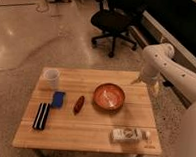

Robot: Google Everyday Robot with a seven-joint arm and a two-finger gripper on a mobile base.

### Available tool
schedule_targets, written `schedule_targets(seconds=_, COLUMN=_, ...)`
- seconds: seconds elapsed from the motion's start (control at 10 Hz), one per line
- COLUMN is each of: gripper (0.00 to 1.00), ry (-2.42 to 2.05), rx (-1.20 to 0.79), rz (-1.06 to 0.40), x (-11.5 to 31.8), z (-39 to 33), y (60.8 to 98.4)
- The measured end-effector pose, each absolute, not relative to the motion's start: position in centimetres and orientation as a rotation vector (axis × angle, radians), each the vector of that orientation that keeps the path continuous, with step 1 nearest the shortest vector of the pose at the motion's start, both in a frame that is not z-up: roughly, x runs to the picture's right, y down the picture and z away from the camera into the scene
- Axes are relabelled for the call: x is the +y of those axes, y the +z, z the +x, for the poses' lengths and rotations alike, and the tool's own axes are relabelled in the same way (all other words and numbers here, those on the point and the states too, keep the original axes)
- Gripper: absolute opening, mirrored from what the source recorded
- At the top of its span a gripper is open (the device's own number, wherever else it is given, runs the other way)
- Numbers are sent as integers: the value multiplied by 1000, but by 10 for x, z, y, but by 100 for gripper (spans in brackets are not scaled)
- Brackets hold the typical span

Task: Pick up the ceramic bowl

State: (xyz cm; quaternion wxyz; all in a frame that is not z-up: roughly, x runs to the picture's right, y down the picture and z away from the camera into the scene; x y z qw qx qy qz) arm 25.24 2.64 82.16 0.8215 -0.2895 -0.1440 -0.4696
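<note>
On the right half of the wooden table (90, 137), a little back from its middle, sits the ceramic bowl (109, 96), round, shallow and orange-red, with pale glints on its glossy inside. It stands upright and nothing touches it.

At the table's far right corner hangs the gripper (152, 85), pointing down from the white arm (177, 78) that reaches in from the right. It is to the right of the bowl, near it but apart from it, about over the table's edge. It is released, and it holds nothing that can be seen.

Left of the bowl, just beside it, lies a small dark red thing (79, 104), long and narrow. Further left is a flat blue object (58, 99), and in front of that, near the left edge, a black block with pale stripes (41, 115). A white cup (52, 78) stands upright by the far left corner. Near the front right corner lies a pale packet (128, 134) on its side, well apart from the bowl.

Behind the table, on the speckled floor, stands a black office chair (114, 21).
</note>
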Motion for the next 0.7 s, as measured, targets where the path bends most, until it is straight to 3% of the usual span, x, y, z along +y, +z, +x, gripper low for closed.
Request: schedule_targets(seconds=0.7, gripper=80, ry=-1076, rx=-338, rz=-598, x=45, z=193, y=845)
